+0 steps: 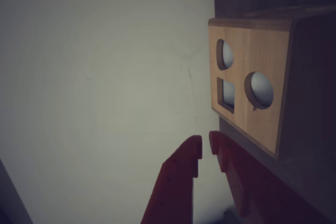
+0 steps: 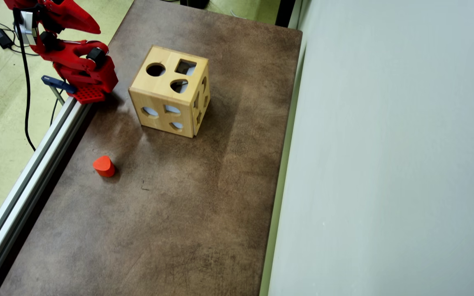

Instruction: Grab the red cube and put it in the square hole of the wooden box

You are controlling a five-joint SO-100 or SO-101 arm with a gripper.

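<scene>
In the overhead view, the red robot arm [image 2: 72, 61] sits folded at the counter's [image 2: 187, 213] upper-left edge. Below it, near the left rim, a small red block [image 2: 104, 166] lies alone on the brown counter. Further right stands the pale wooden box [image 2: 170, 91], its square hole [image 2: 185, 67] on top. In the wrist view the red jaws are nearly pressed together, holding nothing, just beside the box.

Lab or workshop: brown worktable [image 2: 204, 197], aluminium rail [image 2: 35, 160], clamped red arm [image 2: 76, 61], floor cables [image 2: 25, 82].
</scene>
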